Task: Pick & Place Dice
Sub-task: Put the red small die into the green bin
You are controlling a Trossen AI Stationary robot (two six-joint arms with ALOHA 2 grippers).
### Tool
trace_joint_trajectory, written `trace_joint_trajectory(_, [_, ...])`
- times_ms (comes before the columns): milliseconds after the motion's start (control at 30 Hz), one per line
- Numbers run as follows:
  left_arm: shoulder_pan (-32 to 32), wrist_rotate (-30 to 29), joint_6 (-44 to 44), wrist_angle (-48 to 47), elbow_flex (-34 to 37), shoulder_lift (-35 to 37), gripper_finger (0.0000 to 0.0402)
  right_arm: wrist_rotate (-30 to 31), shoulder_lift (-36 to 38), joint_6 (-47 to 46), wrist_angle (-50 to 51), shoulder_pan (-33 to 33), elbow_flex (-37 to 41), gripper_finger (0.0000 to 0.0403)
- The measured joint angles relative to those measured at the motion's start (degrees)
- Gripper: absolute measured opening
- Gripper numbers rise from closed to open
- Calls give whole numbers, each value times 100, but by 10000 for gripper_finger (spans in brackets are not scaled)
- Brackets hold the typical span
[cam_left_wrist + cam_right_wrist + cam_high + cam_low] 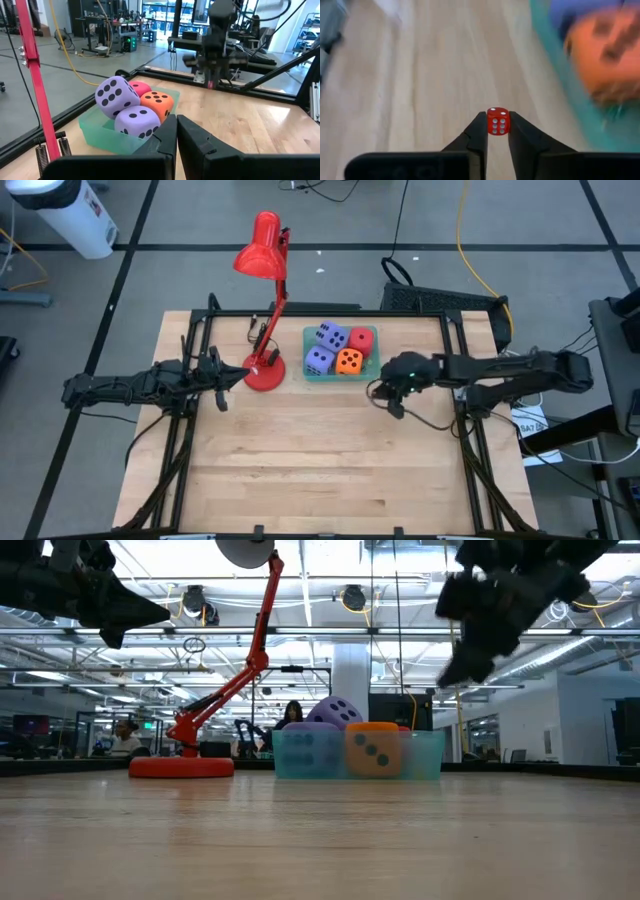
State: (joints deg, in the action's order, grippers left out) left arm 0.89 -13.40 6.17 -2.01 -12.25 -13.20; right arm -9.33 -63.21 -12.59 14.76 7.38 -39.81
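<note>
Here the right end effector grips a small red die above the worktop beside the tray of dice, ready for placement, while the left end effector, closed and empty, waits near the lamp.

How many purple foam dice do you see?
2, both in the green plastic tray: one purple foam die beside the orange foam die, the other beside the red foam die.

A robotics lab in a large open-plan hall: a wooden surface framed in black metal rails stands on a grey floor crossed with dark tape lines and trailing cables. Beyond it, exposed ceiling ducts, strip lighting, glass partitions and rows of workstations fill the room, where people sit at desks.
</note>
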Motion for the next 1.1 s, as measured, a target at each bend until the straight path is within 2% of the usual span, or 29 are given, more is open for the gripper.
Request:
trace_joint_trajectory(100, [0, 0, 0, -1, 0, -1, 21, 8, 541, 204, -368, 2, 0, 43])
trace_joint_trajectory(333, [0, 1, 4, -16, -1, 1, 21, 36, 1913, 560, -725, 2, 0, 67])
trace_joint_trajectory(533, [-2, 1, 37, -130, 0, 1, 21, 31, 2970, 876, -633, 2, 0, 46])
trace_joint_trajectory(633, [-1, 1, 59, -130, 0, 1, 21, 40, 3430, 922, -666, 2, 64, 47])
trace_joint_trajectory(833, [-1, 1, 63, -128, -1, 1, 21, 299, 4365, 820, -688, 2, 551, 63])
trace_joint_trajectory(1000, [0, 1, 66, -128, 0, 1, 21, 501, 5047, 800, -732, 4, 1214, 50])
trace_joint_trajectory(1100, [-2, -1, 81, -125, -1, 2, 21, 486, 5376, 904, -1201, 4, 1737, 48])
